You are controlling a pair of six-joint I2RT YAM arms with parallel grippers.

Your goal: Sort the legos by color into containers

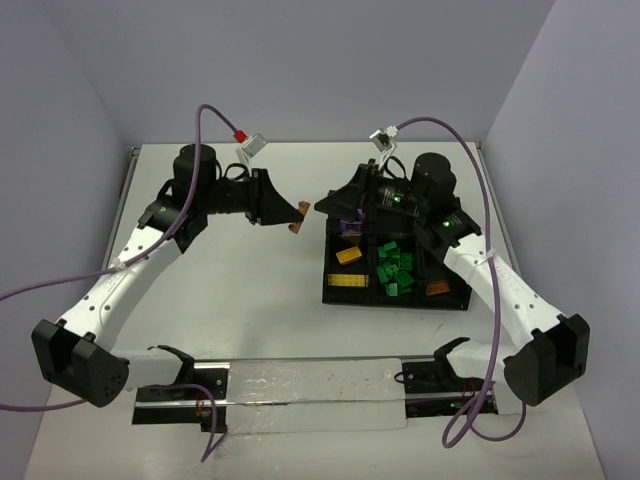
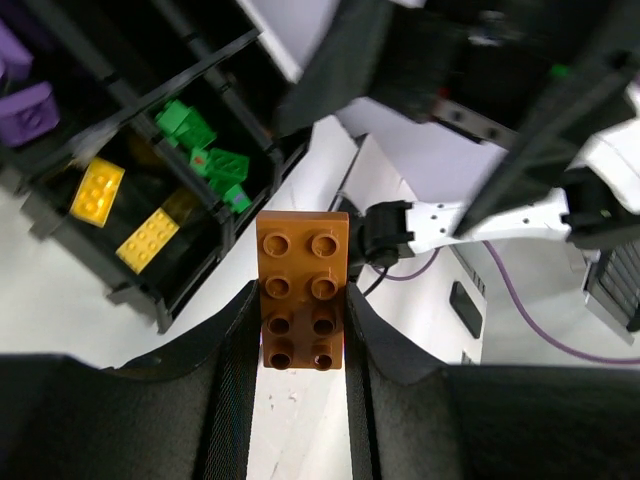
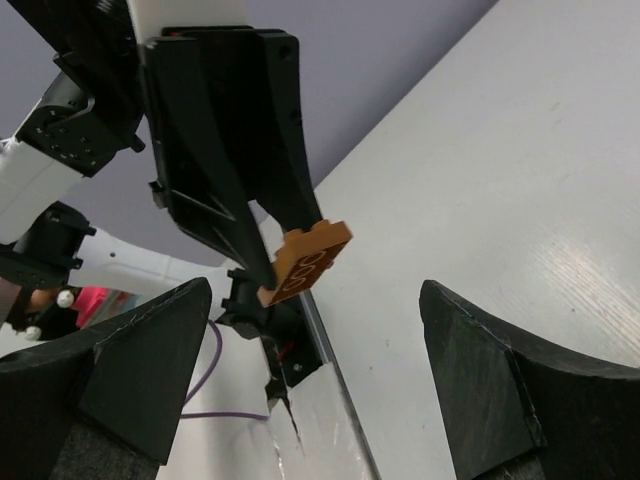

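Nearest, the flat black plastic tray [image 1: 396, 301] sits on the white tabletop [image 1: 250, 300]. Its front compartments hold yellow bricks [image 1: 349, 281], green bricks [image 1: 393, 265] and one small orange brick [image 1: 437, 288]. Farther back, left of the tray and raised off the tabletop, the left tool [image 2: 300, 340] is clamped on a flat orange studded plastic brick [image 2: 302, 250]. It pinches the long sides near mid-length, and the brick juts out on both sides of the fingertips. Light, stiff and slick, it could pivot; this mid-length hold on the smooth sides seems safer. The right tool [image 3: 315, 300] hangs wide open and empty above the tray's far-left corner.
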